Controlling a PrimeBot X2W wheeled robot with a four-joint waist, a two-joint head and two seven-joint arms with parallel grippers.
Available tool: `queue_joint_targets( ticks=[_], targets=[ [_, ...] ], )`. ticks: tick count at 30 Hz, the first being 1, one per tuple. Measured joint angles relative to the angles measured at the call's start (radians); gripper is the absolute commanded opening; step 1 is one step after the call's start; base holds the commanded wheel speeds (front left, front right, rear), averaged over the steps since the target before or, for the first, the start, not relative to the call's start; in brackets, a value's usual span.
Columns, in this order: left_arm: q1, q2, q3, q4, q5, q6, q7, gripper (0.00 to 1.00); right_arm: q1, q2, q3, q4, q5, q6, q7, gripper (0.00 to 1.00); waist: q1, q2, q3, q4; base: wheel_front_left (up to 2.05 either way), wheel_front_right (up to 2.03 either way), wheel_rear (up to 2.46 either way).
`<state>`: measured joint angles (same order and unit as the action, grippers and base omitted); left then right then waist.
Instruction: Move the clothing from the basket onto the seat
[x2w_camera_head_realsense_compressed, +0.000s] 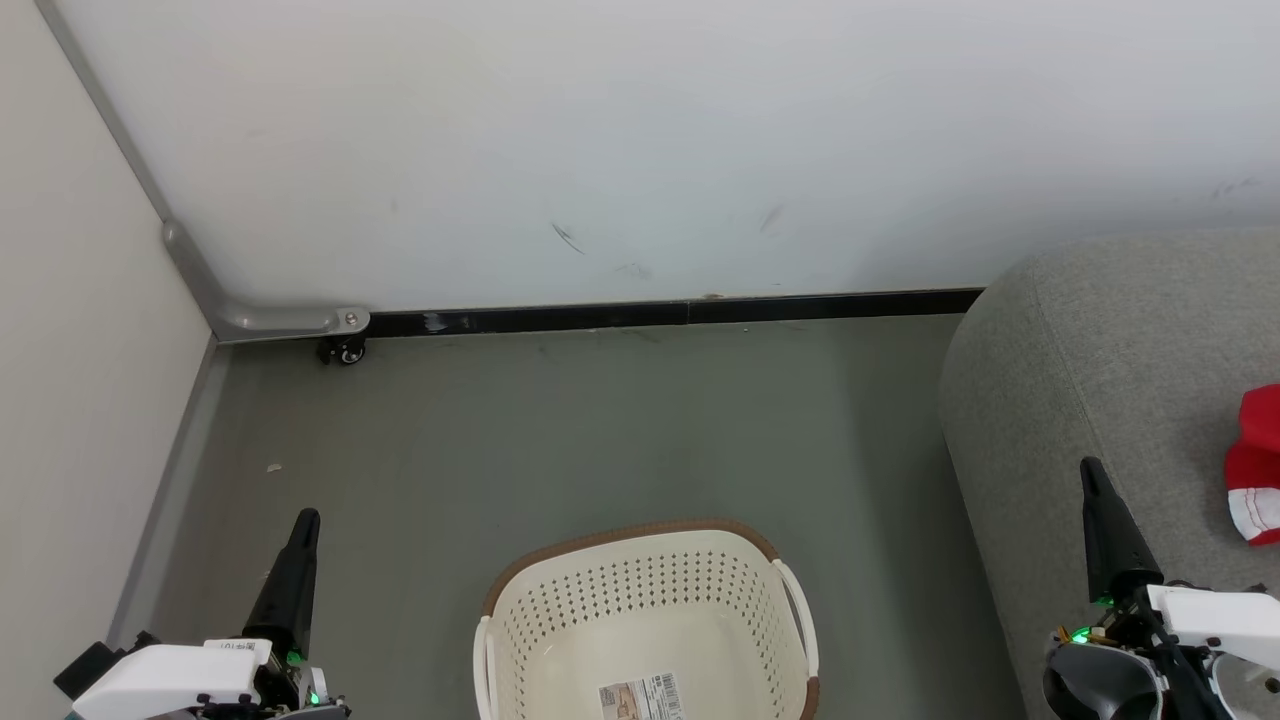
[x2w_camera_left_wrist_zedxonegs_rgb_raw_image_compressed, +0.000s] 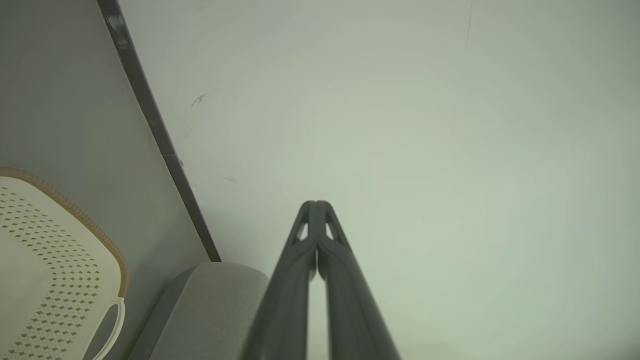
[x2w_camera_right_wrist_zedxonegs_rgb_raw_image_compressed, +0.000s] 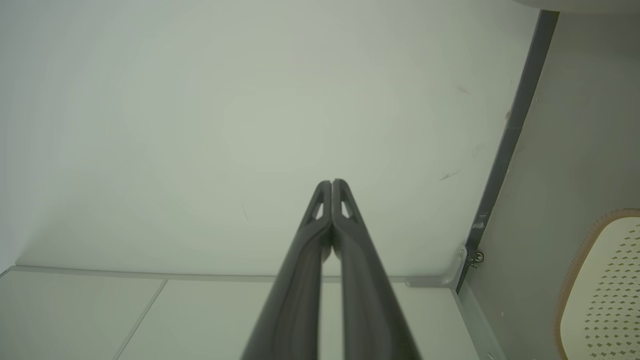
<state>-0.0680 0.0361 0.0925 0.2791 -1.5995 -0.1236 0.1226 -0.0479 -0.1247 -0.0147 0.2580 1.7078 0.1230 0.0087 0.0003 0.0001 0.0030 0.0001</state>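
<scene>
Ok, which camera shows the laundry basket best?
The head view: the basket sits bottom centre, showing brown rim, perforated wall, both handles and a label on its floor, its near end cropped. The left wrist view catches one side with a handle; the right wrist view, an edge of rim and wall.

A grey floor (x2w_camera_head_realsense_compressed: 600, 430) is bounded by a white wall (x2w_camera_head_realsense_compressed: 640, 130), along whose foot a black skirting strip (x2w_camera_head_realsense_compressed: 680, 312) is run. Dark scuffs (x2w_camera_head_realsense_compressed: 567, 238) are seen on the wall. A black castor (x2w_camera_head_realsense_compressed: 343, 351) is fixed under a grey corner bracket (x2w_camera_head_realsense_compressed: 280, 322).
</scene>
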Motion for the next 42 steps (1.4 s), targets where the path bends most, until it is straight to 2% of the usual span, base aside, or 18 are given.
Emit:
queue_joint_targets(
  ticks=[42],
  targets=[
    [0.000, 0.000, -0.003, -0.002, 0.000, 0.000, -0.005, 0.00, 0.000, 0.003, -0.008, 0.001, -0.001, 0.000, 0.009, 0.00, -0.0001, 0.0000, 0.000, 0.000, 0.00, 0.00, 0.00]
  ],
)
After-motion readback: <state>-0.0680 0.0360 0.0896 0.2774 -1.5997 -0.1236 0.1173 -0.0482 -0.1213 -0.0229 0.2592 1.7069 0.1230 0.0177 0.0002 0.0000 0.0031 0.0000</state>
